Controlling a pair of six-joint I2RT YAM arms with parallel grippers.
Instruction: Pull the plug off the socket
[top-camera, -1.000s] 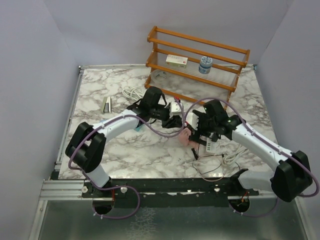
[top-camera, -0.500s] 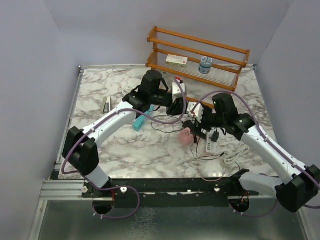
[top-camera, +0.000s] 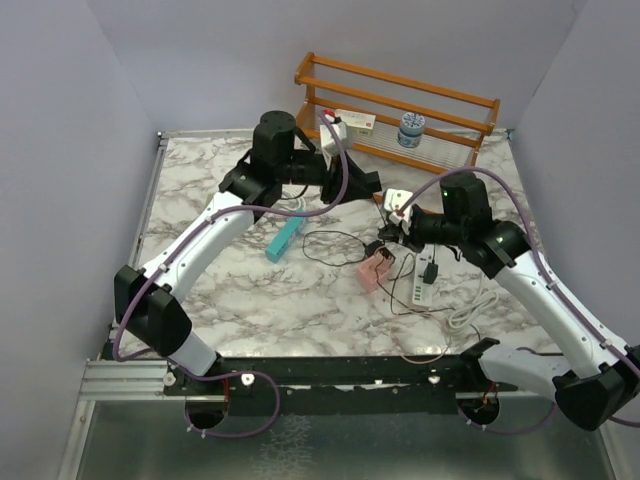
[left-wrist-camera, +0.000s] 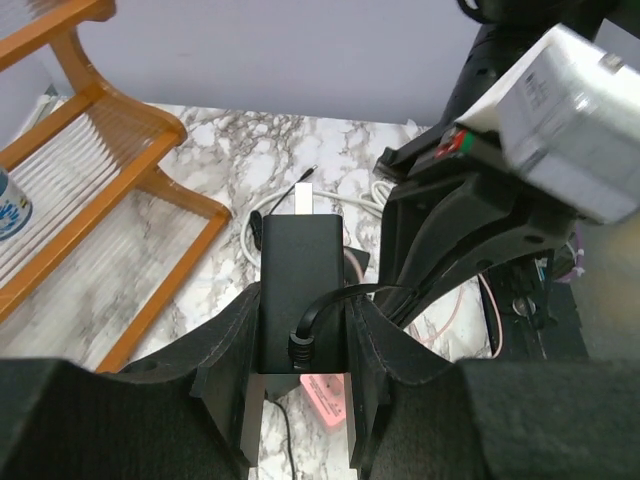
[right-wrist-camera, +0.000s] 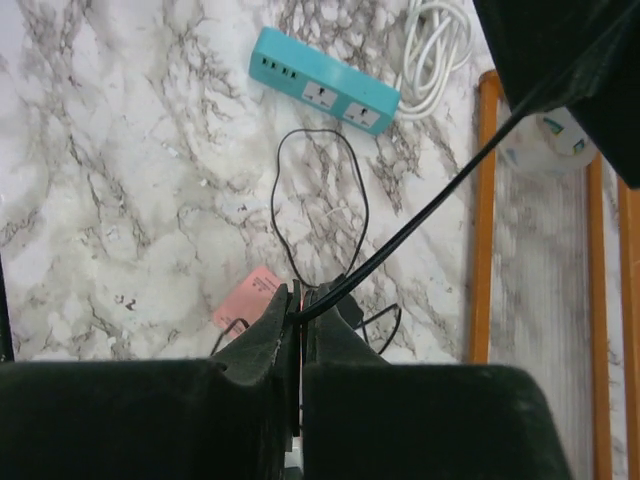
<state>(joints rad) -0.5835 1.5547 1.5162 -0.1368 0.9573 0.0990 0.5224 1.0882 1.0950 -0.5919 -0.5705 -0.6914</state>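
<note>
One black, oblong plug showed bare metal prongs at its tip and a thin black cable looping off its face. It hung in the air just in front of the rack, with the left gripper clamped on its sides. Further from the rack, the right gripper had its fingers pinched together on the cable. Both the teal strip and the white strip lay on the marble in front of the rack, apart from the plug.
</note>
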